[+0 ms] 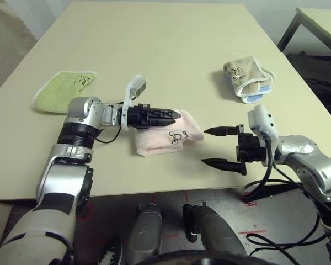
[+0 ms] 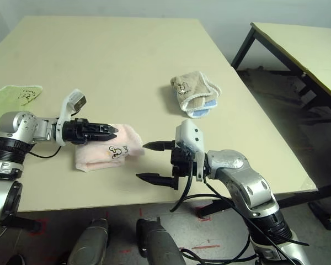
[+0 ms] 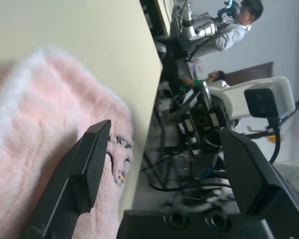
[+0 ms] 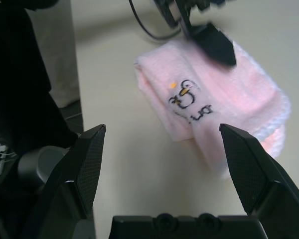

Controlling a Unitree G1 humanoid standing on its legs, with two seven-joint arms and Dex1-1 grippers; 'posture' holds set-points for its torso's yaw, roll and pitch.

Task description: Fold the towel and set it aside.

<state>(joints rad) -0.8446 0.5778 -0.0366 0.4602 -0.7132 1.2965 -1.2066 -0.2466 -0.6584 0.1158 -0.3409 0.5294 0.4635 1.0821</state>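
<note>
My left end effector (image 1: 174,115) hovers spread and empty over the folded pink towel (image 1: 171,138) (long axis crosswise), nearer than my open, empty right end effector (image 1: 214,147).

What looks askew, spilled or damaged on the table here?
Nothing stands out. The pink towel lies folded in a compact bundle near the table's front edge, with the left gripper over it and the right gripper apart beside it. The green towel lies flat and the beige and blue towels lie folded in a loose pile, undisturbed.
</note>
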